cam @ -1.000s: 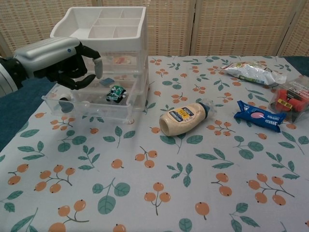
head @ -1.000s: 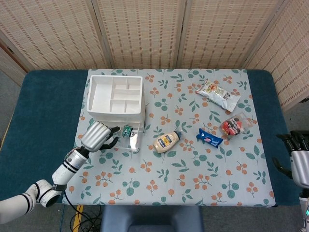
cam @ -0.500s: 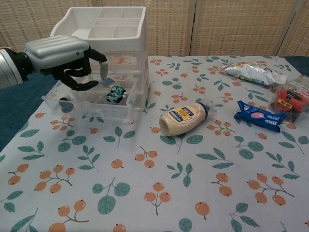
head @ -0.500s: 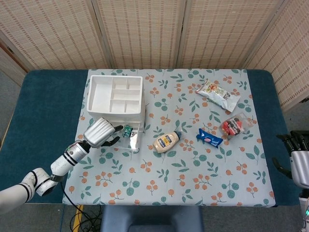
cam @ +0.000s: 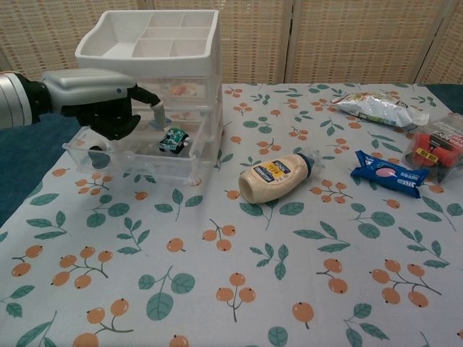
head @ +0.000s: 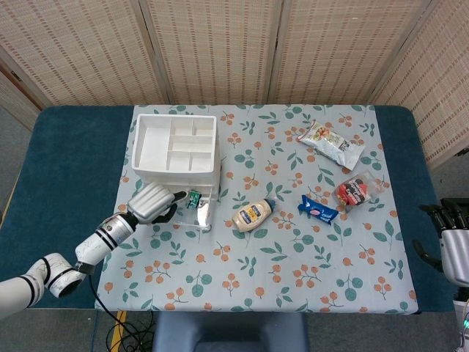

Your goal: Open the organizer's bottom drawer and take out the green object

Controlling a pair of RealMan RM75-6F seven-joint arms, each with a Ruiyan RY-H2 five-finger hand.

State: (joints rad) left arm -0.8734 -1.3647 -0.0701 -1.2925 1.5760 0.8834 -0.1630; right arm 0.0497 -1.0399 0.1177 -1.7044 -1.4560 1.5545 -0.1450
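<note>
Two hands show. The left hand (cam: 101, 97) hangs over the organizer's (head: 178, 150) pulled-out bottom drawer (cam: 137, 155) at the left of the frame, its fingers (cam: 154, 105) curled downward and holding nothing, one tip just beside the green object (cam: 172, 139), which lies inside that drawer. The right hand (head: 452, 242) sits at the lower right edge of the head view, off the floral tabletop (head: 293, 264), fingers loosely spread. A mayonnaise bottle (cam: 277, 176) lies near the drawer.

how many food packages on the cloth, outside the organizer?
4. Mayo bottle at centre, just right of the open drawer; blue snack pack right of it; red-contents clear pack further right; white chip bag at the back right.
</note>
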